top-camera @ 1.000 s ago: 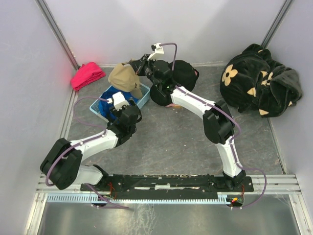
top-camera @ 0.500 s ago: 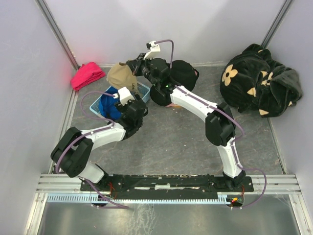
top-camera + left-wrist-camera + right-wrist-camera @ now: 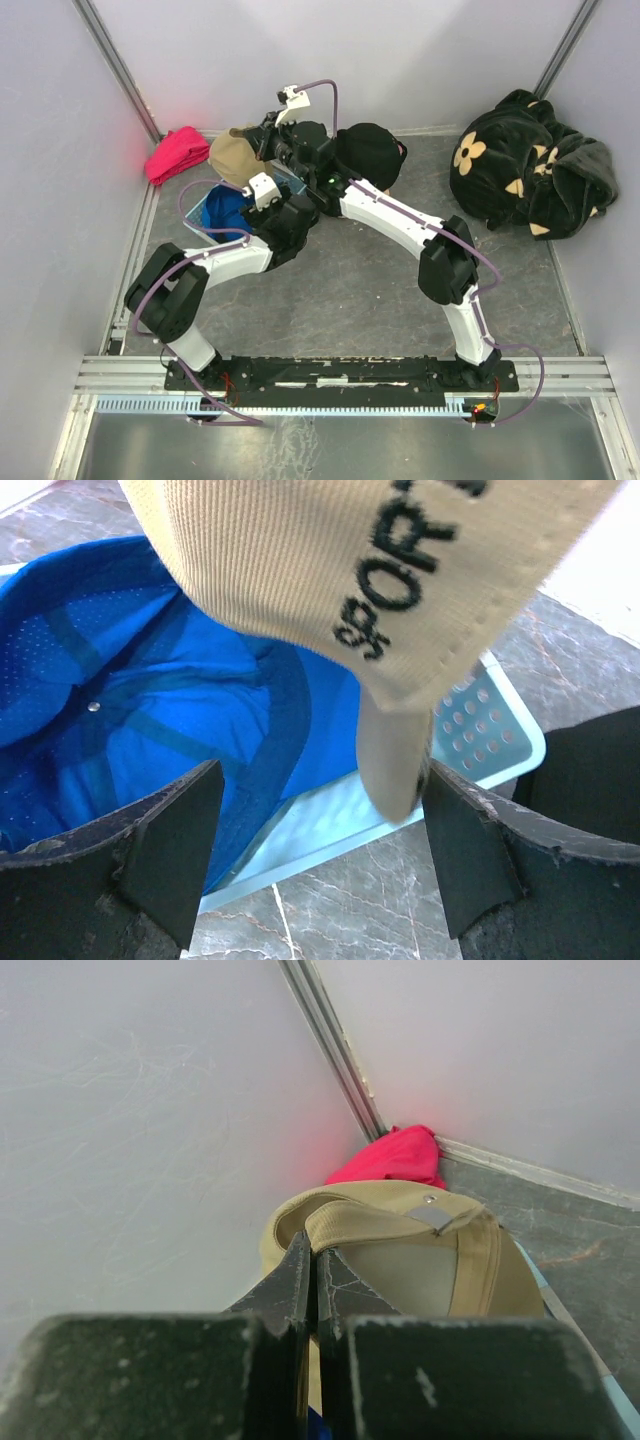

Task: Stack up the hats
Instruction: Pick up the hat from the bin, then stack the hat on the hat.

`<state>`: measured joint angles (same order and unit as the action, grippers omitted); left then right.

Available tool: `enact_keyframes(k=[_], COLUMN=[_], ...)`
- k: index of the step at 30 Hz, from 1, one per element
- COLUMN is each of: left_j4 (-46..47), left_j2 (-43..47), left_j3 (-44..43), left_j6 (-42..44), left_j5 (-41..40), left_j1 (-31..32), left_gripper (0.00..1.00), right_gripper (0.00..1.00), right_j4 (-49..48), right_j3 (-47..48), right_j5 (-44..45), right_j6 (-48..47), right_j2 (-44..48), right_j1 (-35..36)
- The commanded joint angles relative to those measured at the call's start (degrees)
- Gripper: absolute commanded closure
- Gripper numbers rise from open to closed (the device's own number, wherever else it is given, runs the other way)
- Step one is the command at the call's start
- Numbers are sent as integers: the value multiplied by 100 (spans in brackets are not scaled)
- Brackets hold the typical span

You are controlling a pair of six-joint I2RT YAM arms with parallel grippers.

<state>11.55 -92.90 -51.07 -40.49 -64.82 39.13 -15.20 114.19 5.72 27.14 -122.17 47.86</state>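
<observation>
Grey tabletop (image 3: 350, 290) — your right gripper (image 3: 312, 1280) pinches the tan hat (image 3: 228, 155) over the blue hat (image 3: 150, 700), left gripper (image 3: 320, 810) gapes empty; black hat (image 3: 368, 152) sits apart, likely unstacked.

Your right gripper (image 3: 312, 1290) swings the tan cap (image 3: 232, 155) left over the bin (image 3: 490, 730); left gripper (image 3: 318, 860) moves level beneath it, jaws widening.

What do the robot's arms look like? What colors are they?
The left arm and right arm have white sections joined by chunky black joints, with thin purple cables looping alongside. The left gripper and right gripper have dark, scuffed fingers.
</observation>
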Motion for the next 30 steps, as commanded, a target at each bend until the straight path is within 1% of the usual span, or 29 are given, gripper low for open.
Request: enact_keyframes(k=[1,7,12,14,16,18,19,22,23,24,26,28,29,30], left_j4=[-1105,-1190,-1090,-906,-494,-43,284,1578,2087,2492,2977,3225,3392,3569], left_j2=[-175,-105,-35,30,126,229,267,387,418,426,403,367,355,347], left_j3=[-522,-427,-266,-189,-60,101,204,589,726,816,879,848,845,851], left_j6=[-898,-930,-844,-701,-360,-7,226,1117,1221,1731,2123,2395,2560,2726], left_j5=[-876,-1206,-1351,-1444,-1522,-1550,-1533,-1393,-1371,-1276,-1220,-1195,-1173,-1155], left_j1=[-12,-104,-212,-218,-226,-250,-261,-280,-275,-280,-282,-284,-284,-284], left_gripper=[14,17,22,25,35,48,53,62,63,67,69,71,74,78], right_gripper=[99,99,99,99,99,98,99,99,99,99,99,99,99,98], right_j4=[-179,-182,-94,-33,0,-5,-13,-26,-27,-27,-42,-60,-64,-65], right_j3=[172,-37,-50,-35,-65,-125,-142,-170,-180,-186,-176,-157,-129,-100], right_j5=[102,35,-175,-272,-296,-361,-418,-594,-642,-687,-783,-901,-969,-1046], right_j6=[-136,-108,327,370,384,484,565,790,832,854,942,1054,1114,1166], right_j2=[627,923,1045,1080,1141,1187,1201,1225,1242,1252,1265,1261,1253,1244], right_j1=[-31,-60,-277,-334,-384,-456,-509,-636,-660,-685,-744,-828,-871,-919])
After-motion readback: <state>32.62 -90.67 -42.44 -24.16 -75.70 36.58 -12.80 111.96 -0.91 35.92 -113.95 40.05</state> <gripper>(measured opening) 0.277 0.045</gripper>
